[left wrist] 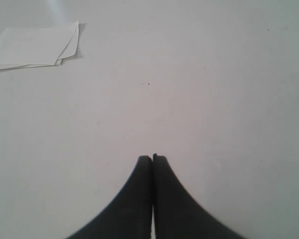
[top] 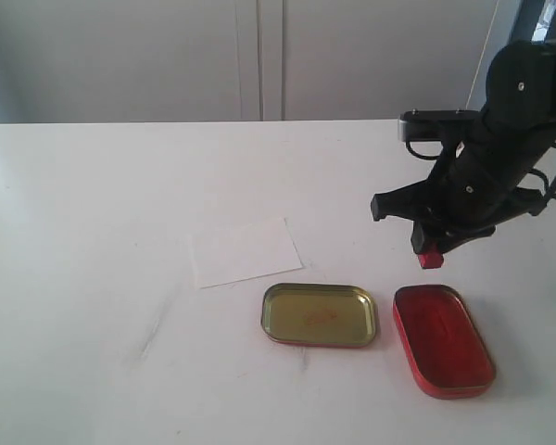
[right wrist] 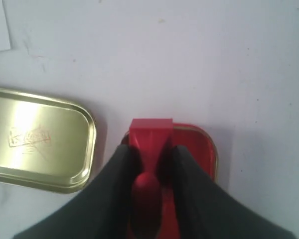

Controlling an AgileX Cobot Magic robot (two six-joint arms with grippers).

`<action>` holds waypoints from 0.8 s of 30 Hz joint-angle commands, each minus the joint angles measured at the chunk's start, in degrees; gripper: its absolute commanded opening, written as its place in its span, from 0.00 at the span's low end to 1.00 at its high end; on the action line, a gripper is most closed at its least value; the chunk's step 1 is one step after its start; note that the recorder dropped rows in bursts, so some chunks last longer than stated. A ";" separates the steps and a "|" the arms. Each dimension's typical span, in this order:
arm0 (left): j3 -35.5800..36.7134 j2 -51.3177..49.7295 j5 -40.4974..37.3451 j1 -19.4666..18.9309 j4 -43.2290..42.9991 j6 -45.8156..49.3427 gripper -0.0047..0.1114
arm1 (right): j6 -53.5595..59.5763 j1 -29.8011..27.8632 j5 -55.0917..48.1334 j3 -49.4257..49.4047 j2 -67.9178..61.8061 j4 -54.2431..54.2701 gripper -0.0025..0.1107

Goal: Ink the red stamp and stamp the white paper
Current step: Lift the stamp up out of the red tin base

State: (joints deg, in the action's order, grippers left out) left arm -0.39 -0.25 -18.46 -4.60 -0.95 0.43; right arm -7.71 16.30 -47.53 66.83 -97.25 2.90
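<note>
A matte white table [top: 83, 306] fills the scene from near to far. Behind its far edge stands a pale grey wall [top: 120, 56] of flat panels, split by vertical seams [top: 260, 56]; the light is soft and even.

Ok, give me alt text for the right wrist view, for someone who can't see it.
The right gripper is shut on the red stamp, its square base over one end of the red tin. The gold tin, faintly marked red inside, lies beside it on the white table.
</note>
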 commanded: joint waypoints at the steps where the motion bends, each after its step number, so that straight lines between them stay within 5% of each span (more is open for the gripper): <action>1: 0.39 0.25 -0.56 -0.04 0.22 0.03 0.04 | 1.92 -0.35 -1.49 3.39 0.64 -0.04 0.02; 24: 0.39 0.25 -0.56 -0.04 0.22 0.03 0.04 | 6.76 -0.35 -7.66 22.06 -7.31 -0.04 0.02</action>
State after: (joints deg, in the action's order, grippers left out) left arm -0.39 -0.25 -18.46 -4.60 -0.95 0.43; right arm -2.01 16.30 -54.01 86.09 -103.08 2.90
